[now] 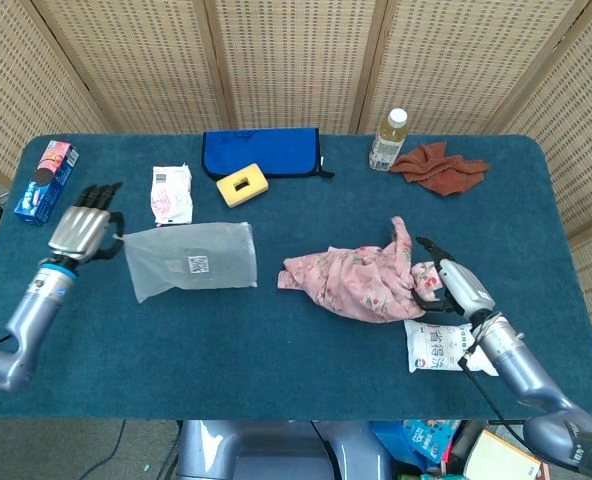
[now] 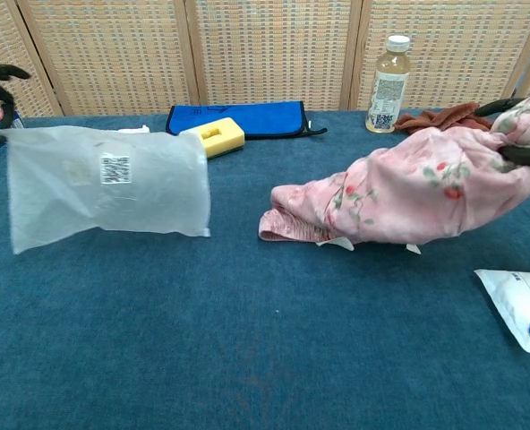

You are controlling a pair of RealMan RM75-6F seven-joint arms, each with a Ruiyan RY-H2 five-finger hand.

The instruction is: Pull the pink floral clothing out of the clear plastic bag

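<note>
The clothing (image 1: 351, 282) is fully out, held up by the right hand (image 1: 444, 287) pinching its bunched end. The left hand (image 1: 81, 232) pinches the empty bag (image 1: 189, 260) by its edge. Both look light and floppy, so I'd grab a bunched end.

Pink floral clothing (image 1: 353, 281), clear bag (image 1: 189, 260), blue table (image 1: 276, 340), perhaps brownish rag (image 1: 439, 165)
</note>
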